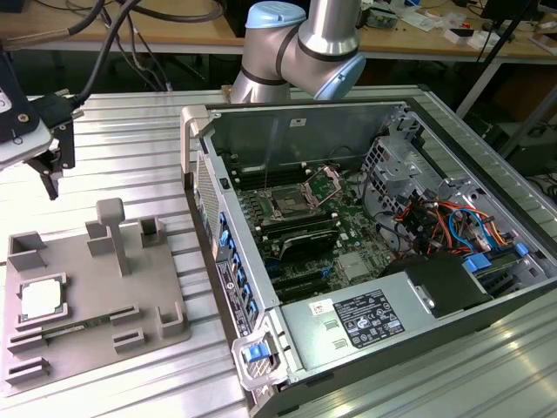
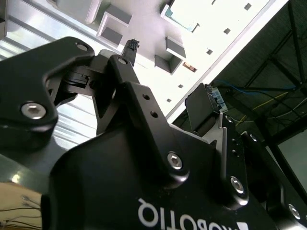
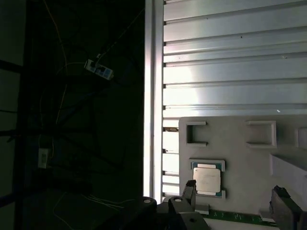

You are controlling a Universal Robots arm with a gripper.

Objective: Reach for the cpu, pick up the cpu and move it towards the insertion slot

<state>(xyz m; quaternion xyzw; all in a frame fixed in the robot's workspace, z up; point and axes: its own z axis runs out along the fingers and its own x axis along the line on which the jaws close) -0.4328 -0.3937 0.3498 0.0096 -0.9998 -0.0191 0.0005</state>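
Reach step, early going: the black gripper [image 1: 54,170] hangs at the upper left of the exterior view, above the ribbed aluminium tabletop [image 1: 130,148], holding nothing. In the first wrist view its fingers [image 3: 188,190] stand well apart, jaws spread. The small flat square cpu [image 1: 39,299], silvery-white on top, lies in a recess of the grey plastic tray [image 1: 87,280] at lower left, apart from the jaws. I'd judge the pick calls for a square descent, jaws straddling the chip. Watch the tray's grey upright post [image 1: 111,228] nearby. The insertion slot [image 1: 291,205], a shiny metal-framed square socket, sits well apart at centre frame, inside the open metal computer case [image 1: 287,139], whose side wall stands between.
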